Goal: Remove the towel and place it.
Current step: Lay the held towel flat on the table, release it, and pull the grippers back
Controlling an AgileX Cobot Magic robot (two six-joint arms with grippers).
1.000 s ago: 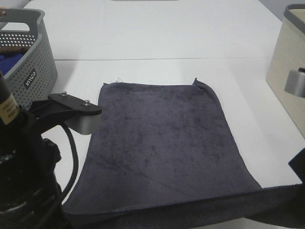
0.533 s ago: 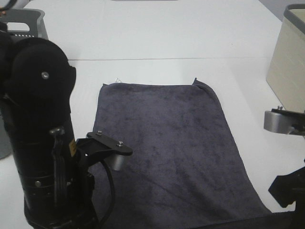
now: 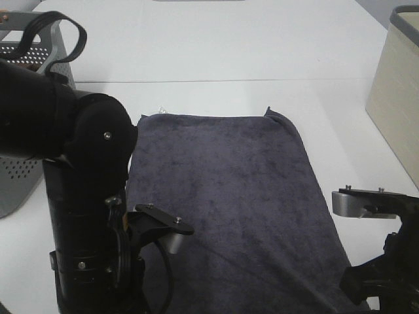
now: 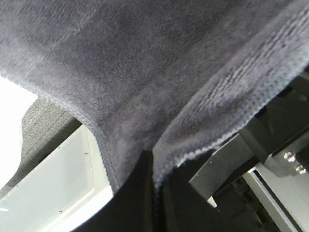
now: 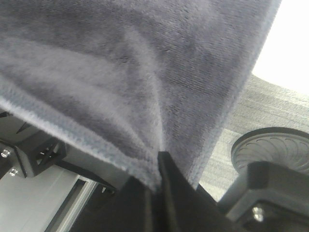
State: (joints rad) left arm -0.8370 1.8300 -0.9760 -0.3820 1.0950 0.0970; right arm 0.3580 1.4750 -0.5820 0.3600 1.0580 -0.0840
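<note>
Observer: Towel (image 3: 222, 190), dark charcoal terry, spread across the white bench (image 3: 216, 46). Far hem lies flat, with a small white tag (image 3: 162, 109) at the far-left corner. Near hem is hidden behind both arms in the high view.

Recorder: Hands?

Observer: Left hand (image 4: 153, 181) is clamped tight, with the hemmed edge bunched between its fingers; its wrist view shows this plainly. Right hand (image 5: 157, 181) is the same, pinched closed on the hem, cloth fanning out from the pinch. I judge they hold the near edge, one on each side.

Recorder: Is the cloth off the bench?

Observer: Only at the near edge, by my reading. Fabric drapes over both wrist cameras, so that edge looks raised. Most of the sheet lies flat on the bench.

Recorder: Progress, then?

Observer: Late. The two-handed grasp looks made. Setting the near edge down and letting go are all that is left to do.

Recorder: Where does it go?

Observer: Cannot tell. A grey perforated basket (image 3: 16, 180) stands at the far left and a beige bin (image 3: 396, 98) at the right edge, both apart from the towel. The task names neither.
</note>
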